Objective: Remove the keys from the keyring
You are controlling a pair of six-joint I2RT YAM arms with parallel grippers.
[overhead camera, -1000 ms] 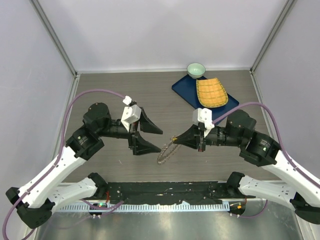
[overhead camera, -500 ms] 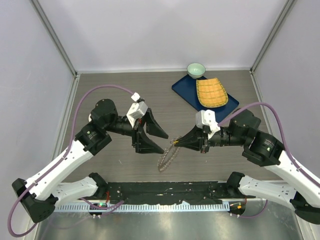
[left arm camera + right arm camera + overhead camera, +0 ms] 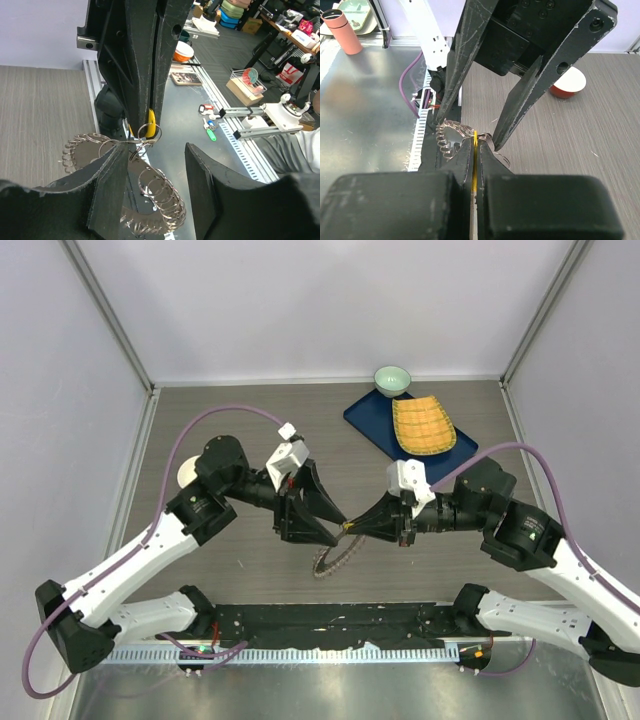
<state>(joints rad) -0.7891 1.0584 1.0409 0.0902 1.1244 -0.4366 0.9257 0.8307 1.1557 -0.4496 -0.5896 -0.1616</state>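
Now that the left gripper [image 3: 339, 531] has swung in from the side, its spread fingers flank the keyring [image 3: 330, 556]. The right gripper [image 3: 354, 528] holds a small yellow piece clamped, with the keyring [image 3: 162, 212] dangling below. Pulling a key off can likely begin.

From above, single keys [image 3: 328, 560] are too small to tell. In the right wrist view, the right tool [image 3: 475, 145] at 6 o'clock hides most of the keyring [image 3: 451, 135].
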